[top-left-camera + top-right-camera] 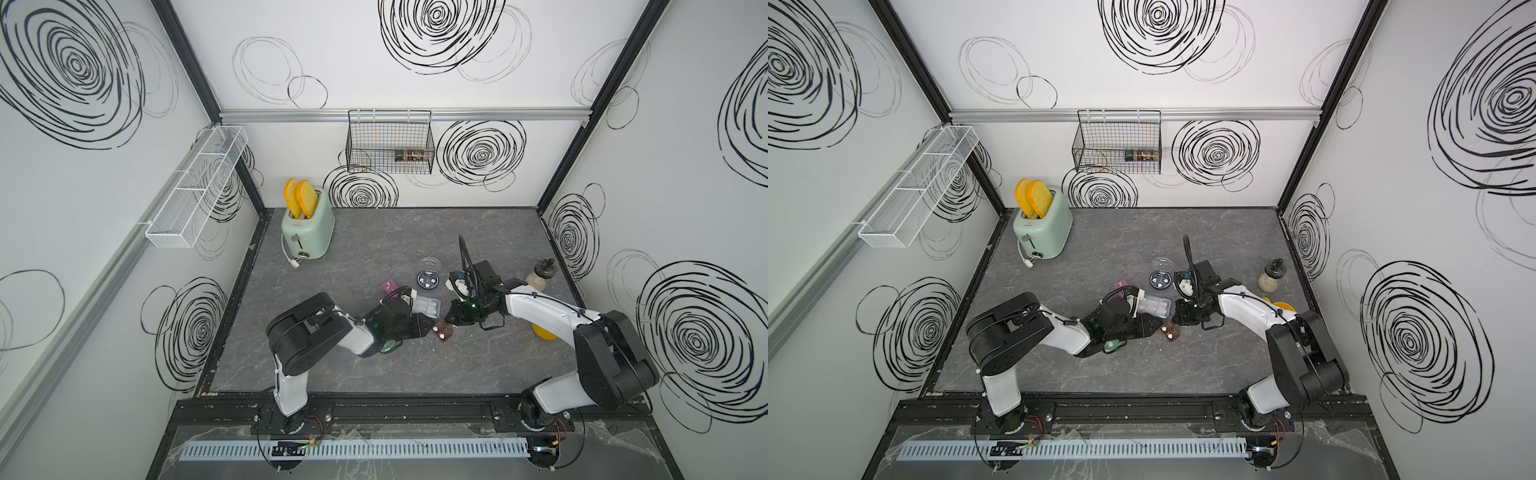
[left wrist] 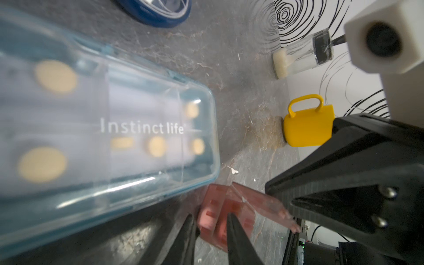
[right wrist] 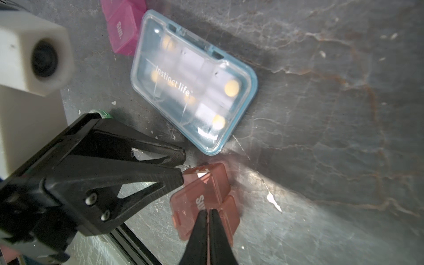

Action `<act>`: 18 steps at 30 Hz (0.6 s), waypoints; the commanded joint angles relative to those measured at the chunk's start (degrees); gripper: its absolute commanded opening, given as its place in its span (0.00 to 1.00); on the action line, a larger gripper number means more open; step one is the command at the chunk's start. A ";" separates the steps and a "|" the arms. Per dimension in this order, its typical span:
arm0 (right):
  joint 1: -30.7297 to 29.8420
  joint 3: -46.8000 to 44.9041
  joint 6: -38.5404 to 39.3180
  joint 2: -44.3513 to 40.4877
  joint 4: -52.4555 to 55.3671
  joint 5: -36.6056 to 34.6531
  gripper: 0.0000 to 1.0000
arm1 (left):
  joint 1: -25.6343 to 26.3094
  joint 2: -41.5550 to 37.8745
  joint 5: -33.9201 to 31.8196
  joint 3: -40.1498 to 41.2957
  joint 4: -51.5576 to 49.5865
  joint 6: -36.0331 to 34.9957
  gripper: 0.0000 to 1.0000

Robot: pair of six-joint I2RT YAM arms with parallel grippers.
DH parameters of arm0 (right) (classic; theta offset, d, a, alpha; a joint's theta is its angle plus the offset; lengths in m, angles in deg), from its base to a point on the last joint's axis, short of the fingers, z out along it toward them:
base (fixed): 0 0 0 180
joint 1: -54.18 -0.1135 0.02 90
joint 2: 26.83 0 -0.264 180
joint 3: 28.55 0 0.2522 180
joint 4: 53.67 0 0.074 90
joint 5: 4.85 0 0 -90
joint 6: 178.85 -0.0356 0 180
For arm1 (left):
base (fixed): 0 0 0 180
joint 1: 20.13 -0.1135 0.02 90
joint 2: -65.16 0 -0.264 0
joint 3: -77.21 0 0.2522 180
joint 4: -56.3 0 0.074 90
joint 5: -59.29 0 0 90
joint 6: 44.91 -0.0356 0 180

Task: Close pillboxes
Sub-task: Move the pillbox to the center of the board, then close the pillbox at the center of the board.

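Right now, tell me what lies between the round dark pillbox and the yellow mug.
The right gripper and its arm, in both top views.

Both arms reach inward, tips nearly meeting; left tool slightly parted, right tool pressed closed.

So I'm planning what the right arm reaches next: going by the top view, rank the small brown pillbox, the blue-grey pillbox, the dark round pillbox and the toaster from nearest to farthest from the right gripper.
1. Small brown pillbox, just beside the right gripper.
2. Blue-grey pillbox, toward the left arm.
3. Dark round pillbox, farther back.
4. Toaster, far back-left corner.
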 commanded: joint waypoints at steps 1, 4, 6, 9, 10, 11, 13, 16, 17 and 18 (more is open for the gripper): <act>-0.36 0.21 -0.02 0.39 -0.86 -0.78 0.10 | 0.25 0.78 -0.37 1.19 4.17 1.31 0.29; 0.19 0.67 -0.02 -0.29 -0.50 -1.10 0.11 | -0.14 -0.54 -0.46 1.83 3.79 0.93 0.29; 0.76 0.95 0.03 -0.91 0.12 -1.24 0.14 | -0.49 -1.85 -0.37 2.65 3.36 0.64 0.29; 1.73 0.90 0.57 -1.97 1.20 -1.08 0.14 | -0.65 -4.48 -0.45 4.38 1.99 -0.33 0.30; 2.10 0.81 0.83 -2.24 1.50 -1.17 0.14 | -0.47 -5.45 -0.46 5.02 1.45 -0.66 0.30; 2.36 0.57 1.06 -2.44 1.79 -1.20 0.14 | -0.15 -6.34 -0.39 5.72 0.93 -0.85 0.30; 2.74 0.25 1.43 -2.74 2.45 -1.08 0.14 | 0.59 -7.55 -0.46 6.86 0.32 -0.88 0.30; 2.75 -0.46 1.87 -3.47 2.81 -0.30 0.13 | 2.16 -8.36 -0.38 8.01 0.54 -0.13 0.29; 2.70 -0.59 1.94 -3.75 2.94 0.08 0.13 | 2.75 -8.36 -0.37 8.01 0.43 0.03 0.29; 2.74 -0.69 2.00 -3.84 3.15 0.20 0.13 | 3.33 -8.17 -0.45 7.94 0.41 0.13 0.29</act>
